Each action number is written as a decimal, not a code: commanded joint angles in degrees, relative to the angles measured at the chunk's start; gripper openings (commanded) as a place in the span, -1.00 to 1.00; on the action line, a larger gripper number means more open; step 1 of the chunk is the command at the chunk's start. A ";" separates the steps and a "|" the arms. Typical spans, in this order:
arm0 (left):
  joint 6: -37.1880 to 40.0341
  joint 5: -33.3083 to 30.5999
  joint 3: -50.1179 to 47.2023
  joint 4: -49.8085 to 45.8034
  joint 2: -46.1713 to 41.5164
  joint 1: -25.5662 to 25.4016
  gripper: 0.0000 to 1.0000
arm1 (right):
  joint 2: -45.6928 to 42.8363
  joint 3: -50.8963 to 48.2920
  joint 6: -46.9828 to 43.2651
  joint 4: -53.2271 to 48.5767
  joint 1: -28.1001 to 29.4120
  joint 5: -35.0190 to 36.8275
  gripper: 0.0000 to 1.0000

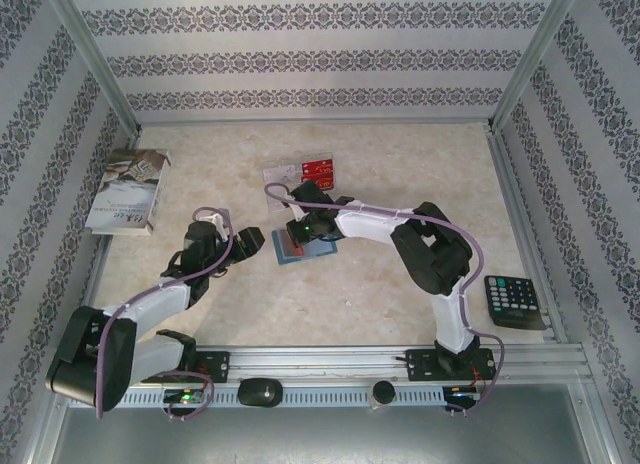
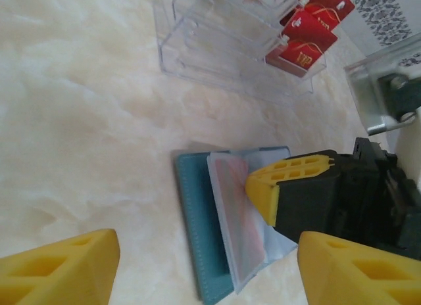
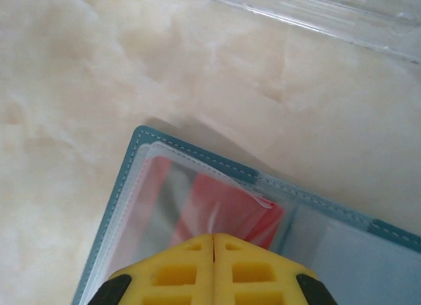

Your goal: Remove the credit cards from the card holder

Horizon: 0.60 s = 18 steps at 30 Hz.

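The teal card holder (image 1: 287,250) (image 2: 197,239) (image 3: 197,159) lies open on the table, its clear sleeves facing up. A red credit card (image 3: 227,210) (image 2: 240,219) sits inside the top sleeve. My right gripper (image 1: 300,230) (image 3: 214,242) is shut, its tips pressed down on that sleeve; I cannot tell if anything thin is pinched. One of its yellow fingers (image 2: 286,180) rests on the raised sleeve page. My left gripper (image 1: 246,246) (image 2: 209,256) hangs open just left of the holder, touching nothing. More red credit cards (image 1: 320,169) (image 2: 309,29) stand in the clear tray.
The clear plastic tray (image 1: 285,172) (image 2: 217,48) (image 3: 329,9) stands just beyond the holder. A white booklet (image 1: 125,189) lies at the far left by the wall. A black calculator (image 1: 512,302) lies at the right edge. Patterned walls enclose the table.
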 commanded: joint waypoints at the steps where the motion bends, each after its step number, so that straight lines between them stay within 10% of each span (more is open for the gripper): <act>1: 0.07 1.72 1.29 5.32 1.85 -1.22 0.08 | -3.97 -3.09 5.48 7.99 -1.68 -9.48 -1.00; 6: 0.70 -0.47 3.09 3.13 5.45 -3.44 -0.18 | -6.13 -6.69 9.68 13.17 -2.90 -12.22 -1.00; 18: 3.06 -7.37 12.41 -9.23 13.88 -11.08 -0.06 | -6.86 -10.36 13.22 16.68 -3.46 -11.12 -1.00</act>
